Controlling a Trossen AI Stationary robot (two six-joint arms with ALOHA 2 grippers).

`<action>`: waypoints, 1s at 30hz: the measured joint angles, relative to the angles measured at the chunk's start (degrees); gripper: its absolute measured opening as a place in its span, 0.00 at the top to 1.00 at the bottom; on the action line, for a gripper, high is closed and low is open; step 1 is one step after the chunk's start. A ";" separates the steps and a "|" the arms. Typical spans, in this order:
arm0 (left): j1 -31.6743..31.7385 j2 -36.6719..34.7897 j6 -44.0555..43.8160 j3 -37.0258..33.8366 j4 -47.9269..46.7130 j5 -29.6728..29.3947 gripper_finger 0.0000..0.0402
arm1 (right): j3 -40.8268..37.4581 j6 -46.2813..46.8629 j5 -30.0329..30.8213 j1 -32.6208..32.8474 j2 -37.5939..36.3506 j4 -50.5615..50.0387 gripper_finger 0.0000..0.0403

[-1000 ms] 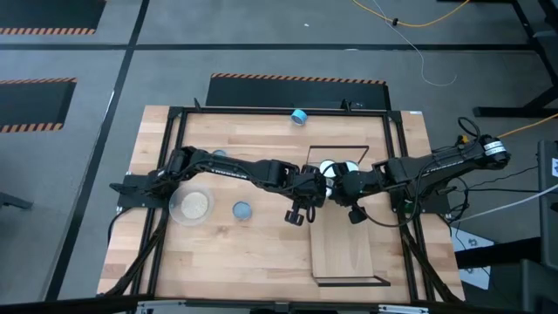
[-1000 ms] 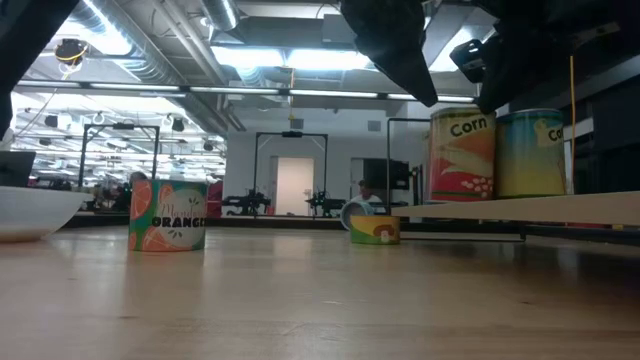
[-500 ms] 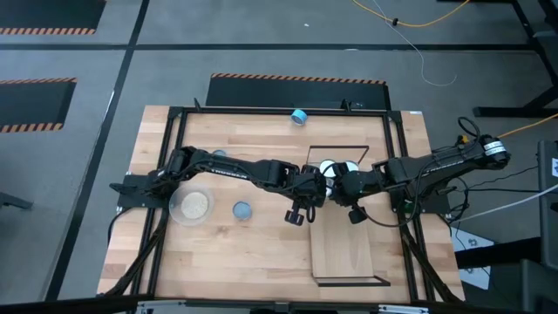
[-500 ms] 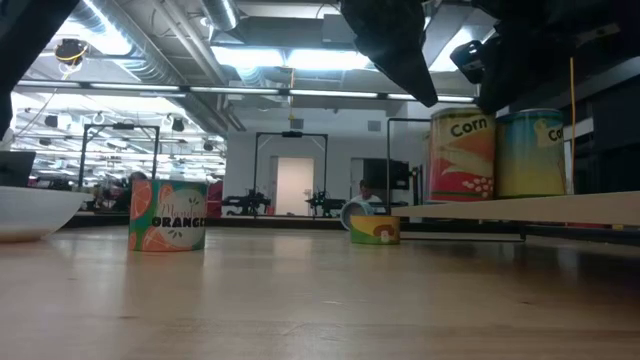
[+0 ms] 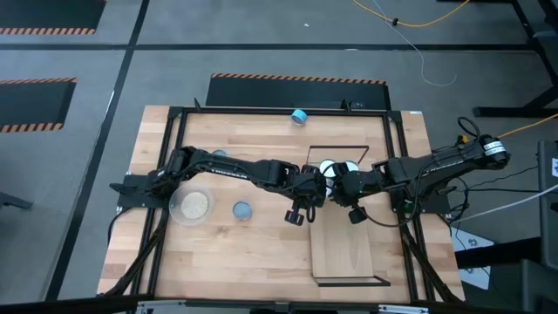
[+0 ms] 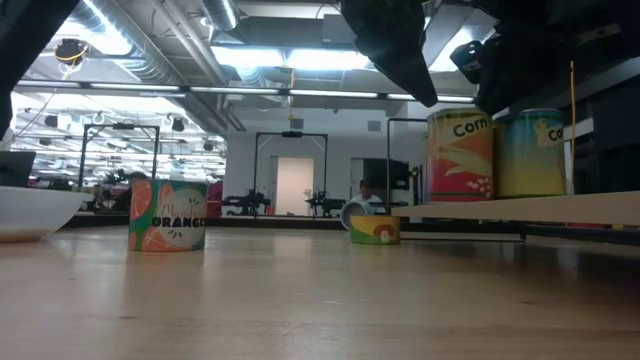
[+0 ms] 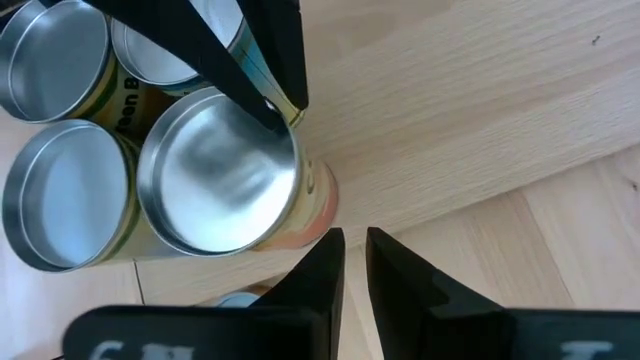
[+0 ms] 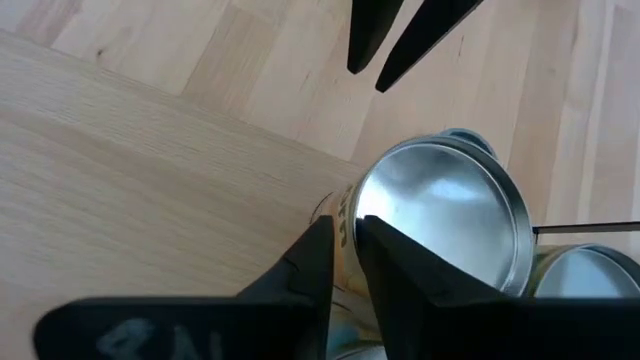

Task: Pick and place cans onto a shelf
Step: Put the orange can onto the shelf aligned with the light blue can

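1. The shelf (image 5: 350, 249) is lying on the table's right half.
2. The cans (image 5: 336, 167) are standing clustered at its far end.
3. The left gripper (image 7: 355, 262) is hovering beside the cans and the right gripper is astride a can's rim, fingers nearly together, holding nothing.

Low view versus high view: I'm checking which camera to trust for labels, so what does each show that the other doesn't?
Only the low view shows labels: the Corn can and a blue-green can upright on the shelf, an Orange can, and a mushroom-label can far back. Only the high view shows the layout: the left gripper and right gripper meeting at the shelf's cans, and the clear dish on the table's left. Both show the shelf, its cans, and loose cans on the table.
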 joint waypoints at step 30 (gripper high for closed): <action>2.63 0.09 0.01 -8.76 10.36 -5.47 0.97 | -0.04 3.34 -0.02 0.02 -14.46 -4.68 0.84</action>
